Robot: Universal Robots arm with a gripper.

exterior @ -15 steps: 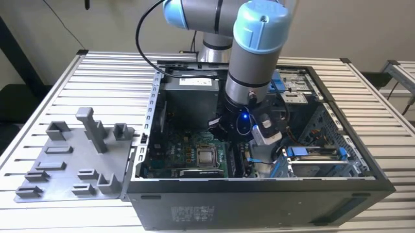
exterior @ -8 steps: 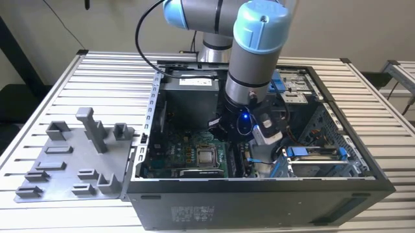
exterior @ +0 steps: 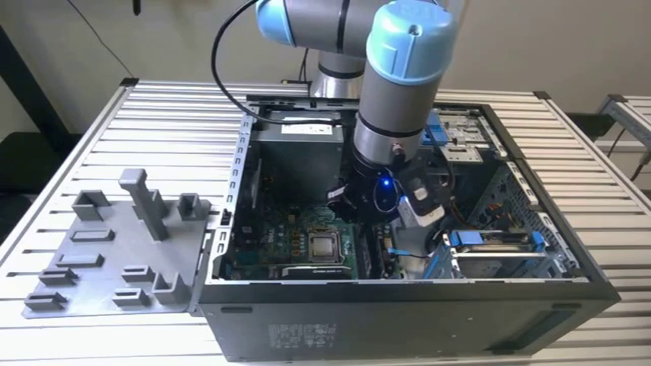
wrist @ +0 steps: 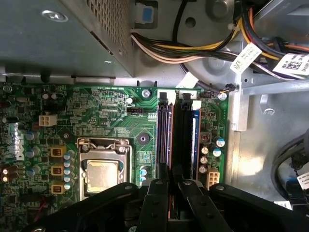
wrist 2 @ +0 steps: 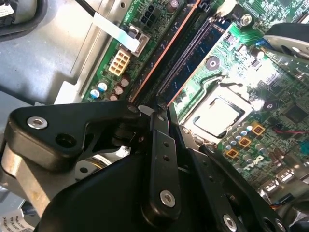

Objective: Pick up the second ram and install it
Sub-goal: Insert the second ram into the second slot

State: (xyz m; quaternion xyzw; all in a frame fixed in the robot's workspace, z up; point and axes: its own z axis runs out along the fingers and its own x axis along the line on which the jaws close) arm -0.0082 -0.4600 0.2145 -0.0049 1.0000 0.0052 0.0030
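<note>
Your black claw looks pinched shut on the end of the long, dark blue-green ram stick standing in its motherboard slot; it's light, stiff and fragile, so grip only its edges.

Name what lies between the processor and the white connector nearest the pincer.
In the first wrist view, the long dark memory slots run between the processor and that white connector.

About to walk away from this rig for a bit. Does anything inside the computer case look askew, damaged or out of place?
Nothing stands out. The gripper sits over the memory slots on the motherboard, the processor socket looks intact, and the cables stay bundled off to the side.
</note>
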